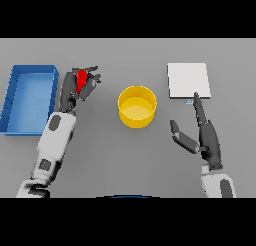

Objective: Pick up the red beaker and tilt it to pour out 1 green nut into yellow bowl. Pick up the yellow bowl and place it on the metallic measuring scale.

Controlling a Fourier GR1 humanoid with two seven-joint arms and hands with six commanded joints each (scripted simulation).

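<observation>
Left hand [80, 87] fingers are curled round the red beaker [81, 79] toward the table's left edge, beside the blue tray [15, 97], while pouring into the central yellow bowl [137, 106] and its transfer to the scale [188, 80] are judged undone.

Grey table [110, 160] carries everything. Blue tray [27, 97] sits at far left edge. Yellow bowl [137, 106] approx. centre, well apart from tray. White flat scale [187, 80] lies to the right, twd back, near bowl but not touching it.
</observation>
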